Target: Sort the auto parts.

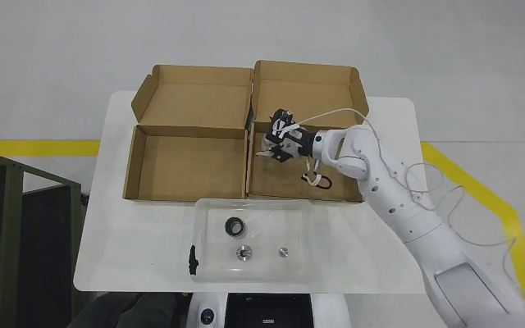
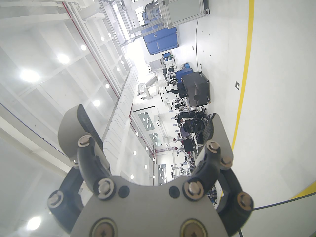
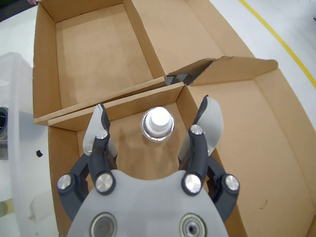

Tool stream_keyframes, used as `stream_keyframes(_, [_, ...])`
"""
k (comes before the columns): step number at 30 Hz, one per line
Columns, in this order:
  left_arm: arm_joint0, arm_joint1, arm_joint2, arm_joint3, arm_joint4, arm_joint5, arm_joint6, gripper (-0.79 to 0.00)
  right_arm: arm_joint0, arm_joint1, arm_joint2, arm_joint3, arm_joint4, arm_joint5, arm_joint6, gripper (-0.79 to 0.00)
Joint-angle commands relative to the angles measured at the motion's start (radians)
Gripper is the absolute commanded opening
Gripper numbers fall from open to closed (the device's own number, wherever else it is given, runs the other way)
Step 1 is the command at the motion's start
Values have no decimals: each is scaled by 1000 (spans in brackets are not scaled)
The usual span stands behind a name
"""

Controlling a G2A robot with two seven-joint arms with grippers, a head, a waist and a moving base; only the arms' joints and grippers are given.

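R box (image 3: 246, 136): 1 part (image 3: 158, 127), bin (image 1: 291, 221): 3 parts (image 1: 244, 252)

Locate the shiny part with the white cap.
Right wrist view: the shiny part stands on the floor of the right box, near its corner beside the left box, below the open right hand.

Cardboard boxes, two: the first box (image 1: 275, 179) directly beneath the right gripper (image 1: 275, 146), the second box (image 1: 187, 168) just beside it. Clear plastic tray (image 1: 271, 215), one: near that gripper, on the robot's side of the boxes. Round metal parts, four: one white-capped part (image 3: 157, 127) on the box floor below the gap between the gripper's fingers, and three in the tray, namely one dark ring (image 1: 236, 226), one larger disc (image 1: 244, 252) and one smaller disc (image 1: 283, 252). Black scrap (image 1: 192, 261), one: at the tray corner farthest from the gripper. Grippers, two, counting the left gripper (image 2: 147, 114); two fingers each.
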Motion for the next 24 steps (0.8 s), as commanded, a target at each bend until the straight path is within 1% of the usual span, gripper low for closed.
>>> stream_keyframes(1, [0, 0, 0, 0, 0, 0, 0, 0, -5, 7, 21, -35, -7, -6, 12, -92])
stream_keyframes(7, [0, 0, 0, 0, 0, 0, 0, 0, -31, 29, 87, -158, -11, -44, 60, -43])
stream_keyframes(9, [0, 0, 0, 0, 0, 0, 0, 0, -46, 35, 99, -204, -13, -57, 102, -3])
stream_keyframes(12, [0, 0, 0, 0, 0, 0, 0, 0, -85, 46, 119, -278, 33, -70, 168, 0])
stream_keyframes(16, [0, 0, 0, 0, 0, 0, 0, 0, -137, 58, 141, -363, 58, -75, 219, 0])
stream_keyframes(24, [0, 0, 0, 0, 0, 0, 0, 0, -284, 90, 212, -544, 34, -79, 266, 0])
